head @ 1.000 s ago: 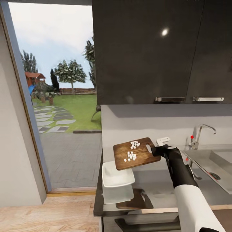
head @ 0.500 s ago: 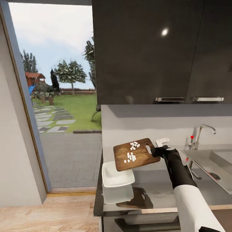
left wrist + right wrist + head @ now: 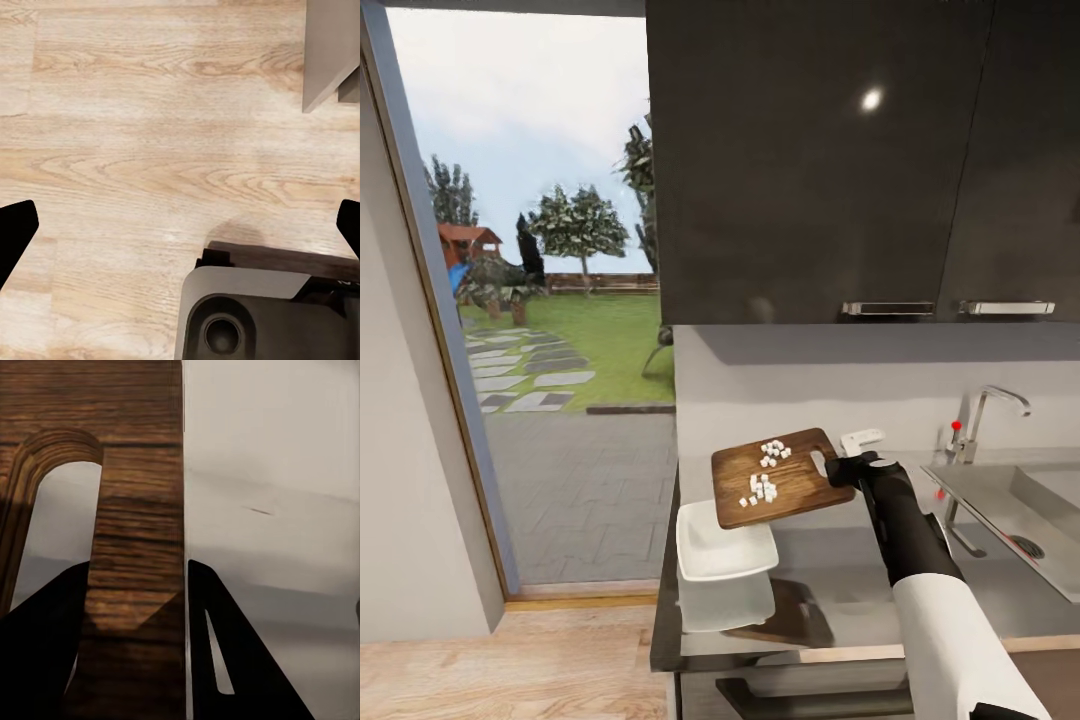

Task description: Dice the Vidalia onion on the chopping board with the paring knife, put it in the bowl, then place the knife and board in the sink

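Head view gives me the stage plainly: the right gripper (image 3: 838,468) holds the chopping board (image 3: 780,490) in the air by its slotted end, its jaws clamped on the wood beside the handle slot, as my right wrist view confirms with a dark finger on either side of the board's edge. The board tilts down toward the bowl (image 3: 722,551), which sits at the near left corner of the table (image 3: 860,590), partly under the board's low end. The diced onion (image 3: 765,475) lies on the board in two loose clusters; I see no cubes in the bowl.

So I judge the fetching and dicing done and the tipping just under way. Left to do: slide the dice into the bowl, then put board and knife in the sink (image 3: 1010,510).

The left gripper (image 3: 180,225) hangs over the wooden floor (image 3: 135,135), its jaws wide apart and empty.

I can read no brands, labels or writing anywhere.
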`<state>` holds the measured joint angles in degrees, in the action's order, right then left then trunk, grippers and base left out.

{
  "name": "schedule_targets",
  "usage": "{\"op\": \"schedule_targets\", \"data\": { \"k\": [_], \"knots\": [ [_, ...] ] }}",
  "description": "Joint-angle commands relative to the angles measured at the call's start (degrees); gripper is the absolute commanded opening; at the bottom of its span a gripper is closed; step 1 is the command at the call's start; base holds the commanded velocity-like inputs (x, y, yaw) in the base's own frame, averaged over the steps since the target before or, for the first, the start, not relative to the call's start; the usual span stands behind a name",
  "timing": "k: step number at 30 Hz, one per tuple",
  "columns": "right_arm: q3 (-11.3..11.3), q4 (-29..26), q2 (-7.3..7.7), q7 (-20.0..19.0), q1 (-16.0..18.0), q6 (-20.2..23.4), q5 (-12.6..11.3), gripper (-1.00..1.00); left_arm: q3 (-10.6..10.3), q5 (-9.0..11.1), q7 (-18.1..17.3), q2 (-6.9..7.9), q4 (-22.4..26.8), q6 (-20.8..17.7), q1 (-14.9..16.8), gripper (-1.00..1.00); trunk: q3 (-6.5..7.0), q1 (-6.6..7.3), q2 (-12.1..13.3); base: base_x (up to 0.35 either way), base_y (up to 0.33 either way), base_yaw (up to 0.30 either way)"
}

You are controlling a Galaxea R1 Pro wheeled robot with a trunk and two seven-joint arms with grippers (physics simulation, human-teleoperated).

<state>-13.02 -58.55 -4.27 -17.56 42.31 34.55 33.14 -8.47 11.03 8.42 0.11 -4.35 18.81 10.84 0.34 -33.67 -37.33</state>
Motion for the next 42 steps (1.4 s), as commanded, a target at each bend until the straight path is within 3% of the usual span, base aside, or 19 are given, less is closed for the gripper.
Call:
{"op": "schedule_targets", "data": {
  "k": [1,14,34,36,42],
  "knots": [
    [-0.19,-0.07,-0.23,-0.46,0.04,0.07,0.68,-1.0,-0.49,0.48,0.02,-0.02,-0.22,0.35,0.06,1.0,-0.01,-0.02,-0.03,0.0,0.0,0.0],
    [-0.17,-0.07,-3.48,4.02,0.03,0.06,0.69,-1.0,-0.49,0.48,0.02,-0.02,-0.22,0.35,0.09,1.0,-0.01,-0.02,-0.03,0.0,0.0,0.0],
    [-0.17,0.89,-3.64,5.63,0.02,-0.16,0.69,-1.0,-0.49,0.48,0.02,-0.02,-0.22,0.35,0.06,1.0,-0.01,-0.02,-0.03,0.0,0.0,0.0],
    [-0.17,0.93,-3.71,7.83,0.03,-1.67,0.64,-1.0,-0.49,0.48,0.02,-0.02,-0.22,0.35,0.08,1.0,-0.01,-0.02,-0.03,0.0,0.0,0.0],
    [-0.17,0.92,-3.72,8.54,0.03,-2.17,0.61,-1.0,-0.49,0.48,0.02,-0.02,-0.22,0.35,0.09,1.0,-0.01,-0.02,-0.03,0.045,0.0,0.0]
  ]
}}
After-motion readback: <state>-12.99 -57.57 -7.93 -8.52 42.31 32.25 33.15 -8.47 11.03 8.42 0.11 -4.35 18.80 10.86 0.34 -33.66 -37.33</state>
